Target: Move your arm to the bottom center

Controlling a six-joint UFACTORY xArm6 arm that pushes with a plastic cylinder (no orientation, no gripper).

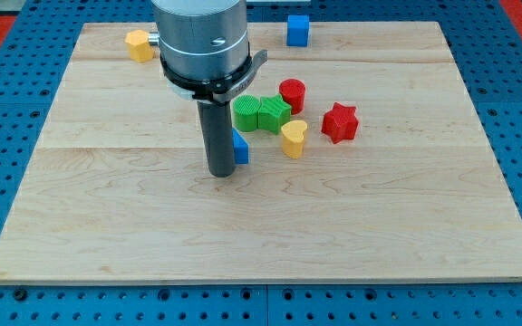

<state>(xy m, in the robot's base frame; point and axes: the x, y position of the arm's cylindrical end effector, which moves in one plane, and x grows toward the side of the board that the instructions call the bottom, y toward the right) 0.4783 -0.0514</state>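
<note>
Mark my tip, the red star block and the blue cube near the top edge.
my tip [221,173]: camera view, rod's very end.
red star block [339,122]: camera view, top face.
blue cube [298,29]: camera view, front face.

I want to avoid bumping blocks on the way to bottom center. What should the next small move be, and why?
Probably slide my tip straight toward the view's bottom: the wooden board below shows no blocks, while the blue block sits against its right side.

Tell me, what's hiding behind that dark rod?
A blue block peeks out at the view's right of the rod, just above my tip. Only its right edge shows; the rod covers the rest, so its shape is unclear.
</note>
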